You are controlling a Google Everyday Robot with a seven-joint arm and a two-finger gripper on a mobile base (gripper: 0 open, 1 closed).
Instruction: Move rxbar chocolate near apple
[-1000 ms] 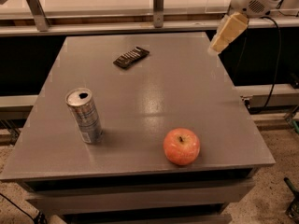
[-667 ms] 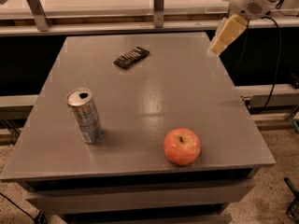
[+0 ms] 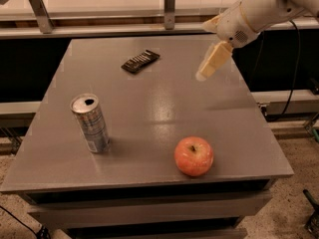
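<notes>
Sitting near the front edge toward the right corner, the apple (image 3: 194,156) is well apart from the rxbar chocolate (image 3: 140,61) lying flat near the far edge, while the gripper (image 3: 204,72) hangs over the far-right corner, its jaws wide apart.

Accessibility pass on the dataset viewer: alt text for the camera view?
The gripper hovers above the gray table's far right edge, apart from everything. The black rxbar chocolate lies far center-left, an opened silver drink can stands front left, the apple sits front right.

Cream-jawed gripper (image 3: 208,67) over grey table (image 3: 159,108); black rxbar chocolate (image 3: 140,61), red-orange apple (image 3: 194,156), silver can (image 3: 90,123).
</notes>
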